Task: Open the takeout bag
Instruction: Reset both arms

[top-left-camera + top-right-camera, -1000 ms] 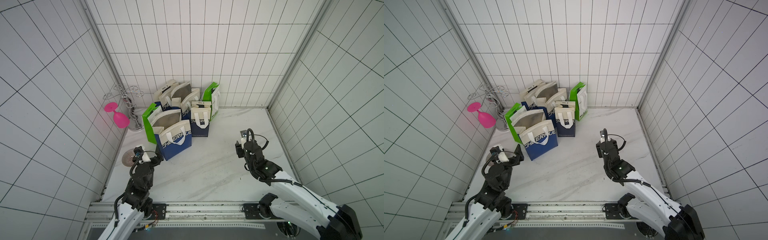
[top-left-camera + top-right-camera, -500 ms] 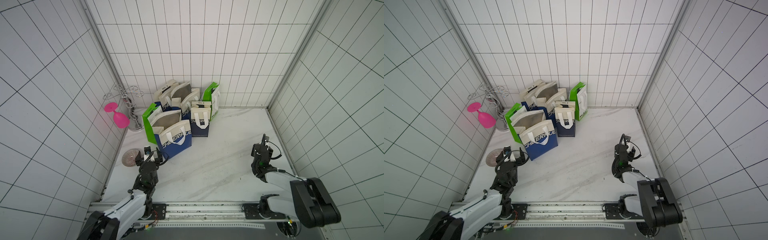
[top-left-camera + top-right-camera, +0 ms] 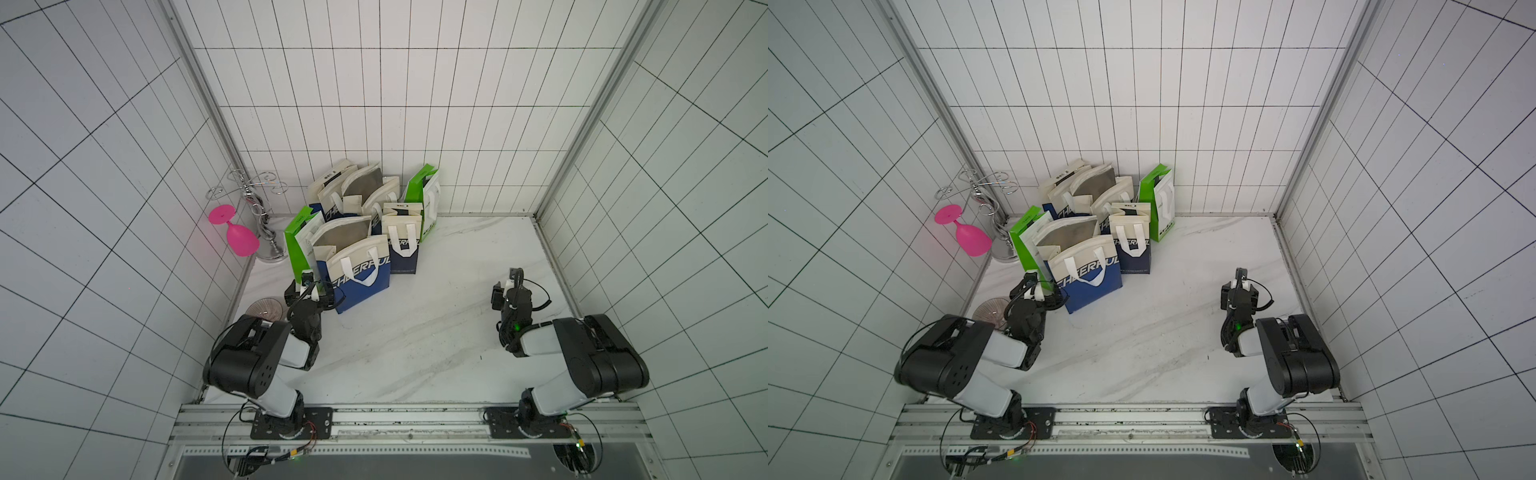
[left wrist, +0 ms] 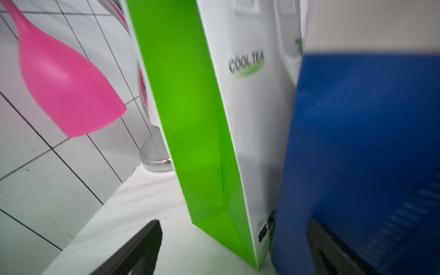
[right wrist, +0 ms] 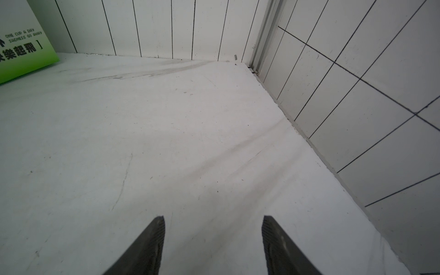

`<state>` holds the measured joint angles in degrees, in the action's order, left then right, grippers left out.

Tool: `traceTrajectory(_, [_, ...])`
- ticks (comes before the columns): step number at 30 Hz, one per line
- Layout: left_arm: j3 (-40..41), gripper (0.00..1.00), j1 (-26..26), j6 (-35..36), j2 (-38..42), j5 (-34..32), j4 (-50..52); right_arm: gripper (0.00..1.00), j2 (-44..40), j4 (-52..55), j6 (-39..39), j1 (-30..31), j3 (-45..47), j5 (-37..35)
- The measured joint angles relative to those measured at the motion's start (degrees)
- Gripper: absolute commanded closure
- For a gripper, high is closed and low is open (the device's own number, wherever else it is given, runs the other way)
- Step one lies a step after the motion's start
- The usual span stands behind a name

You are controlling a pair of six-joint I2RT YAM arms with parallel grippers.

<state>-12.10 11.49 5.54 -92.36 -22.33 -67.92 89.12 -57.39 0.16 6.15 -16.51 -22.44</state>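
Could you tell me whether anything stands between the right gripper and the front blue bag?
Nothing visible does. Only bare table lies between the right gripper, whose jaws stand open and empty, and the front blue bag.

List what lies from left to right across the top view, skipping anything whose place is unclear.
Pink glass → left gripper → blue bag → rear green bag → right gripper.
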Motion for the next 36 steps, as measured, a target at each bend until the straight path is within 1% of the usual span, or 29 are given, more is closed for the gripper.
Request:
traceTrajectory(1, [-1.07, 0.03, -0.28, -0.22, 0.33, 0.55, 2.64, 0.19, 0.0, 1.6, 0.42, -0.81, -0.5, 0.83])
traceTrajectory(2, [-2.78, 0.02, -0.87, -0.59, 1.09, 1.99, 5.4, 0.17, -0.04, 3.43, 1.03, -1.99, -1.18, 2.16])
traceTrajectory(4, [-5.97, 0.02, -2.64, -1.36, 1.51, 3.67, 7.17, 0.17, -0.04, 5.2, 2.01, -4.26, -2.16, 3.89])
traceTrajectory(5, [-7.02, 0.02, -3.41, -1.68, 1.51, 4.31, 7.28, 0.04, -0.04, 5.77, 2.34, -4.94, -2.51, 4.44])
traceTrajectory(6, [-7.48, 0.02, -3.91, -1.95, 1.53, 4.63, 7.28, 0.01, -0.04, 6.21, 2.84, -5.44, -2.71, 4.87])
traceTrajectory(11, [-7.58, 0.02, -4.15, -2.78, 1.53, 5.7, 9.22, 0.01, -0.15, 7.26, 3.3, -5.75, -2.84, 6.62])
traceTrajectory(17, [-7.98, 0.02, -4.17, -3.45, 1.97, 5.92, 12.57, 0.01, -0.15, 7.3, 3.48, -5.75, -2.84, 6.84])
traceTrajectory(30, [-8.04, 0.02, -4.17, -3.63, 1.97, 5.9, 13.44, 0.01, -0.15, 7.5, 3.45, -5.75, -2.84, 6.86])
traceTrajectory(36, [-8.04, 0.02, -4.17, -3.63, 1.97, 5.92, 13.77, 0.01, -0.15, 8.87, 3.45, -5.77, -2.95, 8.39])
